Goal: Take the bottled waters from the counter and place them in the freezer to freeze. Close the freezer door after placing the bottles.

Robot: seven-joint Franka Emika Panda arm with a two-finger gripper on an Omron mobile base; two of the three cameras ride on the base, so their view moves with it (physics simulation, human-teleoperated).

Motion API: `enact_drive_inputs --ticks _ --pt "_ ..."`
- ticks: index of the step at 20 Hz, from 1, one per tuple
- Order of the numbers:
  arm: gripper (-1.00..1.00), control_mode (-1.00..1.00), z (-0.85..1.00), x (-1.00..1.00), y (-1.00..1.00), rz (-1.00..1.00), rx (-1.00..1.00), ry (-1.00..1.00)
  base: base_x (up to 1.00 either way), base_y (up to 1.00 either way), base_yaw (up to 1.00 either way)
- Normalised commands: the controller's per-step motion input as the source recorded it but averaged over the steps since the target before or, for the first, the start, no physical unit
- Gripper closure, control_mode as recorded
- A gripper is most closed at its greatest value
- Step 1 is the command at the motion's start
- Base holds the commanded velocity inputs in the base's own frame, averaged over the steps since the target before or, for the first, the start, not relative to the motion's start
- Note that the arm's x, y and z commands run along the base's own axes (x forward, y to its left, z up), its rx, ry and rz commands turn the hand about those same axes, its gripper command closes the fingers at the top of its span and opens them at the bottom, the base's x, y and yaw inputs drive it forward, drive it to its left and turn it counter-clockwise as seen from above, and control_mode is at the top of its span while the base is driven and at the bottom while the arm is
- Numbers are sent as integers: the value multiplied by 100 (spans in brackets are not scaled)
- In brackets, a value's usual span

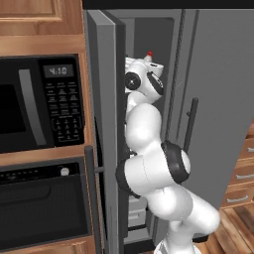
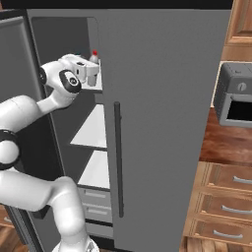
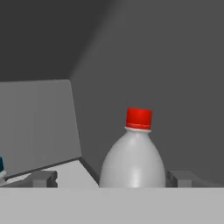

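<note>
Arm: we saw our big white arm (image 1: 154, 168) nearest to us, rising from the floor and reaching up into the freezer (image 2: 64, 44).
Gripper: our gripper (image 3: 111, 178) was high up at the top shelf (image 2: 96, 84), with its two fingers (image 3: 43, 178) spread wide apart.
Grip: we held nothing; the red-capped bottle (image 3: 133, 157) stood between the fingers, and we could not tell if they touched it.
Red-capped bottle: it stood upright on the top shelf, and its red cap (image 3: 139, 118) peeked over the hand in both base views (image 1: 149, 54).
Teal-capped bottle: we saw just a bit of teal (image 3: 1, 165) at the far left edge of the hand view, so we could not tell how it stood.
Freezer: it was the tall thin space on the left side of the grey fridge (image 2: 167, 98), with white shelves (image 2: 91, 130) going down and drawers (image 2: 96, 202) at the bottom.
Freezer door: it (image 1: 101, 124) stood open, swung out to the left of the arm.
Right door: it was shut, with a dark bar handle (image 2: 118, 157).
Microwave: it (image 1: 39, 101) sat black in the wood wall on the left, with an oven (image 1: 44, 203) under it.
Drawers on the right: light wood ones with silver handles (image 2: 221, 197) were near the fridge.
</note>
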Motion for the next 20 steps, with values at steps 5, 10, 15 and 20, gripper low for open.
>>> enact_drive_inputs --ticks 5,10,15,20 --pt "-100 -100 0 0 0 19 1 0 0 0 0" --pt "-100 -100 3 -6 0 25 0 -2 0 0 0" --pt "-100 -100 3 0 0 11 0 0 0 0 0" --pt "-100 -100 18 -40 0 0 0 -8 0 0 0"
